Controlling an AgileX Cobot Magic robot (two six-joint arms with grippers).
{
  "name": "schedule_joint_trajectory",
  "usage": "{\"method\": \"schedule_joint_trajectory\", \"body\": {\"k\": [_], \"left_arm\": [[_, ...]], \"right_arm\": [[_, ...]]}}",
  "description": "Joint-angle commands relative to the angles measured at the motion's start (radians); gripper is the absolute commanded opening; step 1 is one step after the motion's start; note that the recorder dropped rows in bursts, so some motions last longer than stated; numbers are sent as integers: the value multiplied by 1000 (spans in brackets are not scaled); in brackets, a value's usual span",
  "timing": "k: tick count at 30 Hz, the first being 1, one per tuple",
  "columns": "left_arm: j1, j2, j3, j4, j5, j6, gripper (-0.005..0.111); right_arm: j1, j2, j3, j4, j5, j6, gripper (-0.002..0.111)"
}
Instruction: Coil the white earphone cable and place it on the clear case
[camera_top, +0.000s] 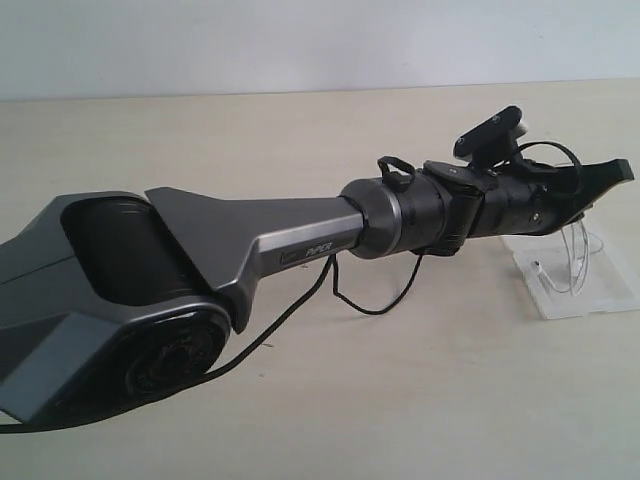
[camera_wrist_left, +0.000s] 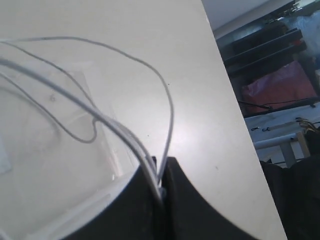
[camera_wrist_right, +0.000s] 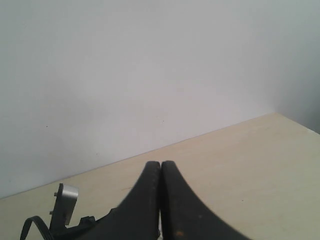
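Observation:
My left gripper (camera_top: 621, 171) reaches across to the right side of the table and hangs just above the clear case (camera_top: 592, 296). It is shut on several strands of the white earphone cable (camera_top: 577, 250), whose thin loops droop from the fingers onto the case. In the left wrist view the gripper (camera_wrist_left: 161, 163) pinches the cable (camera_wrist_left: 172, 112) at its tips, and the loops arc out over the clear case (camera_wrist_left: 50, 165). An earbud or plug end shows on the case. My right gripper (camera_wrist_right: 160, 164) is shut with nothing in it, above bare table, and is out of the exterior view.
The left arm's grey body (camera_top: 200, 250) fills the left and middle foreground. Its thicker black cable (camera_top: 372, 305) hangs under it onto the table. The table edge (camera_wrist_left: 235, 100) runs close beside the case, with dark shelving beyond. A metal bracket (camera_wrist_right: 67, 196) shows beside the right gripper.

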Motion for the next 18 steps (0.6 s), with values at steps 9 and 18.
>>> {"method": "schedule_joint_trajectory", "body": {"k": [9, 18], "left_arm": [[-1, -6, -9, -5, -16, 30, 53], [1, -6, -11, -5, -37, 107, 53]], "right_arm": [[-4, -4, 4, 5, 3, -7, 0], [-4, -4, 4, 5, 3, -7, 0]]}}
